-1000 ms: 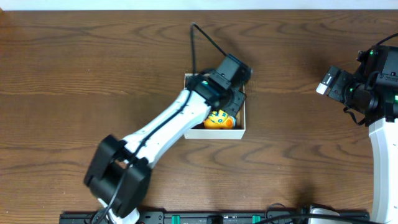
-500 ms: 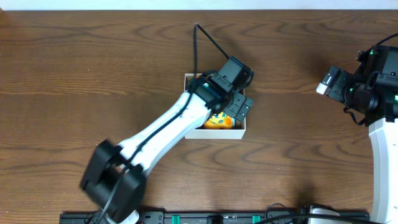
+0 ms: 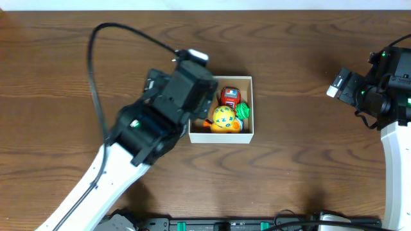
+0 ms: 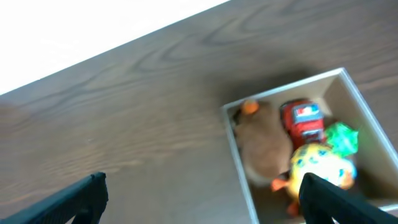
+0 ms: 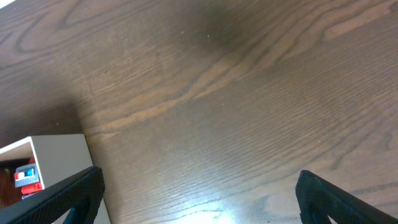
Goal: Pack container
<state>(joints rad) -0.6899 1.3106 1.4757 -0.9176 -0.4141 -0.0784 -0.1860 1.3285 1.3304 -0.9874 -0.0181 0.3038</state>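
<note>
Left gripper (image 4: 202,196): jaws spread wide, nothing between them; raised above the table (image 3: 64,64).
Box (image 4: 238,163): white walls, tan inside; stands on the table just ahead of the left gripper, offset toward one jaw. In the overhead view the left arm covers the wall on its side.
Tan soft toy (image 4: 264,146): in the box, along the wall closest to the gripper's centre line; blurred.
Yellow spotted toy (image 4: 320,165): in the box, nearest the jaw on that side, touching the tan toy.
Red toy (image 4: 303,121): just beyond the yellow one, farther from the gripper.
Green piece (image 4: 342,138): beside the red and yellow toys, by the farther side wall.
Right gripper (image 5: 199,186): jaws equally wide, empty, over bare wood.
Box from right gripper: well apart; only one corner shows, beside one jaw at the edge of the right wrist view.
</note>
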